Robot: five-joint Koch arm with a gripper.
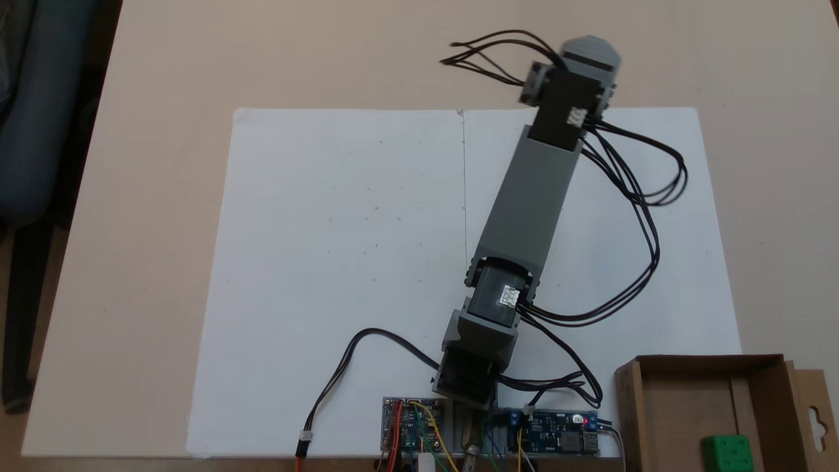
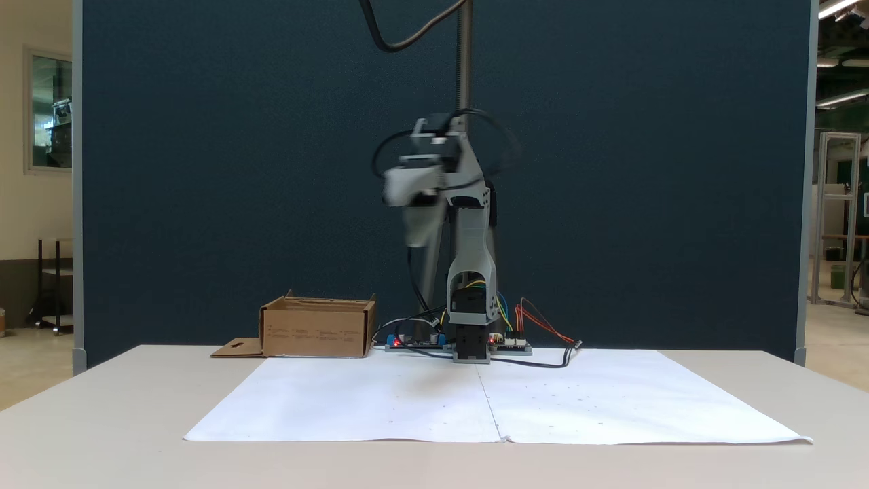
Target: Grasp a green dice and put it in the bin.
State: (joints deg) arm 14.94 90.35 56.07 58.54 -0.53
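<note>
The green dice (image 1: 726,452) lies inside the bin (image 1: 708,362), a brown cardboard box at the lower right of a fixed view, with its hang-hole flap to the right. The bin (image 2: 316,333) also stands left of the arm's base in a fixed view, where its walls hide the dice. My arm reaches across the white paper, far from the bin. My gripper (image 1: 590,51) hangs high above the table and points down (image 2: 415,234). It is blurred, its jaws cannot be made out, and nothing shows in it.
White paper sheets (image 1: 341,262) cover the middle of the beige table. Circuit boards (image 1: 550,432) and loose black cables (image 1: 629,196) lie at the arm's base. A dark chair (image 1: 39,131) stands beyond the table's left edge. A dark blue partition (image 2: 204,170) rises behind the arm.
</note>
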